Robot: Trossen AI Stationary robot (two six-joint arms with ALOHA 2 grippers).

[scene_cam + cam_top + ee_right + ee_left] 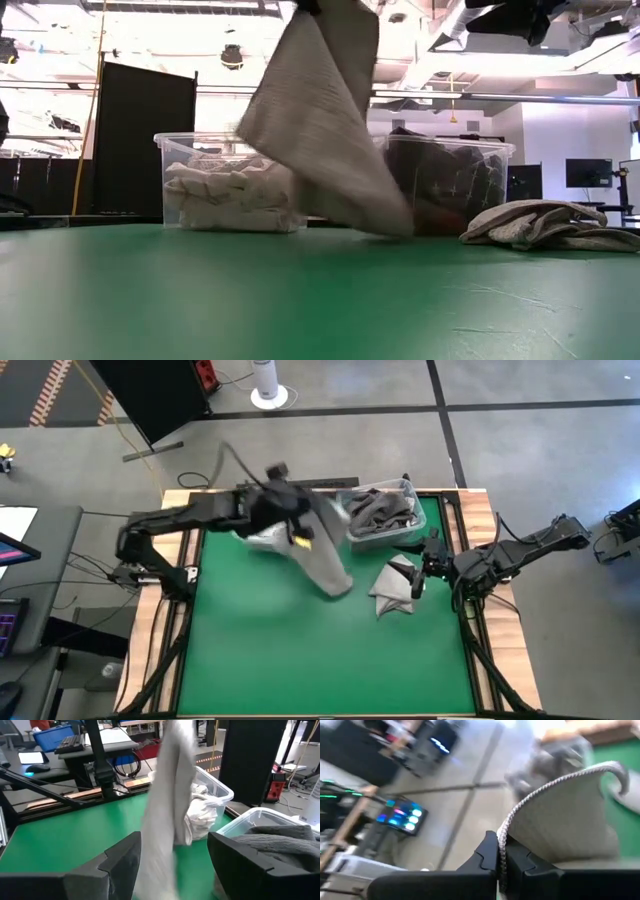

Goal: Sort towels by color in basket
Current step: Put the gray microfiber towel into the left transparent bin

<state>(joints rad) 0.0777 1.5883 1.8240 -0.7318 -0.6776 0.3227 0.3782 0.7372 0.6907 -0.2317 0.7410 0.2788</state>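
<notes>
A light grey towel (325, 555) hangs in the air over the table's middle, with my left gripper (300, 532) shut on its top. In the low view the towel (320, 120) slants down in front of two clear bins; whether its lower end (395, 225) touches the table, I cannot tell. One bin (225, 190) holds white towels, the other (385, 515) dark grey ones. Another grey towel (395, 588) lies crumpled on the green table. Beside it, at the right, my right gripper (172, 865) stands open with nothing between its fingers. My left gripper pinches the light grey towel's hemmed edge (503, 832) between its two fingers (487, 852). The edge runs up out of the shut jaws and curves away. The cloth hangs below and beyond the gripper, lifted high above the table.
The two bins stand side by side at the table's far edge. Wooden rails (480, 520) frame the green mat. Bare mat (320, 650) fills the near half of the table. Desks and screens stand in the room beyond.
</notes>
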